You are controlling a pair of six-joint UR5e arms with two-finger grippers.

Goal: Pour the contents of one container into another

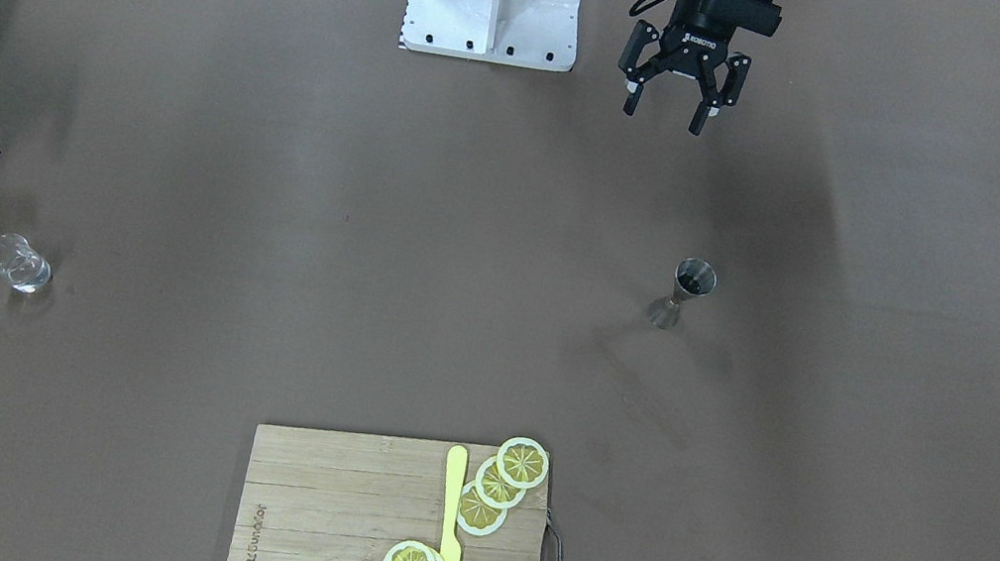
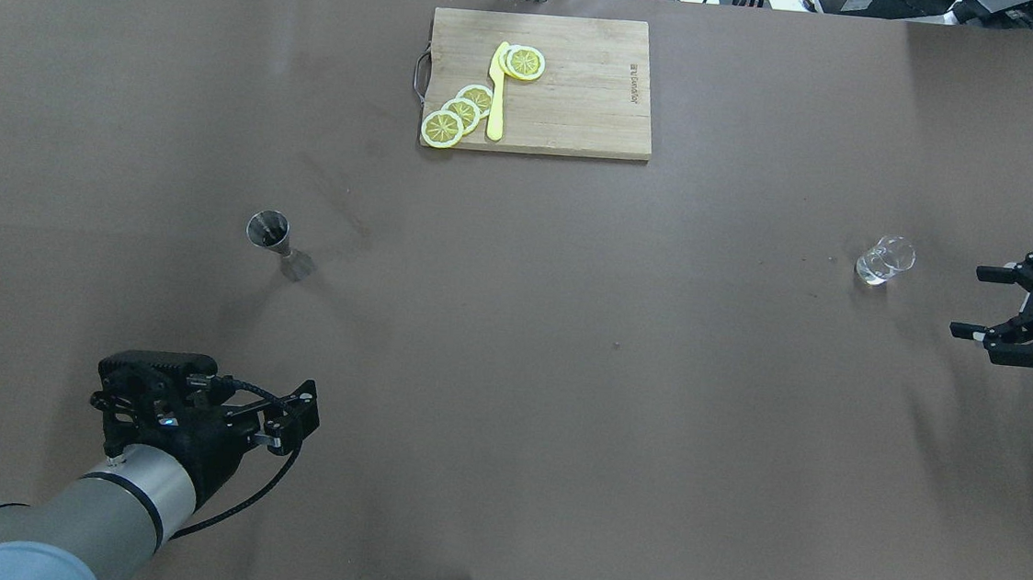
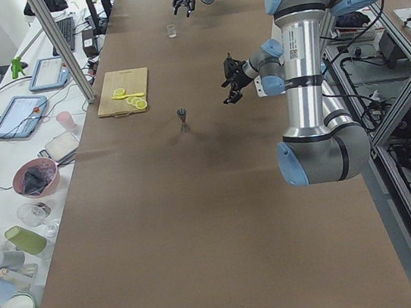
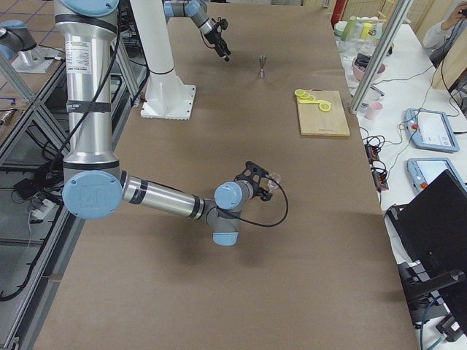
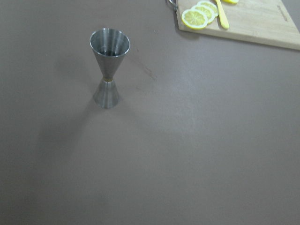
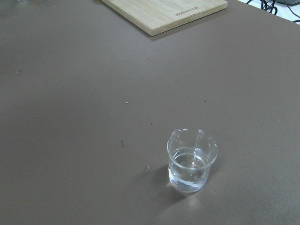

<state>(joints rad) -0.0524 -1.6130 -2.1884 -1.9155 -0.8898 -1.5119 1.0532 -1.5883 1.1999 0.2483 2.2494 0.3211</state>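
Well apart, jigger (image 1: 680,294) and glass (image 1: 16,261) stand upright; left tool (image 1: 665,114) and right tool (image 2: 975,301) gape, clear of both.

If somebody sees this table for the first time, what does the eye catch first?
Probably the bright yellow lemon slices on the wooden cutting board at the table's far edge from the robot. Then the steel jigger, standing alone in front of the open left claw, and the clear glass near the open right claw.
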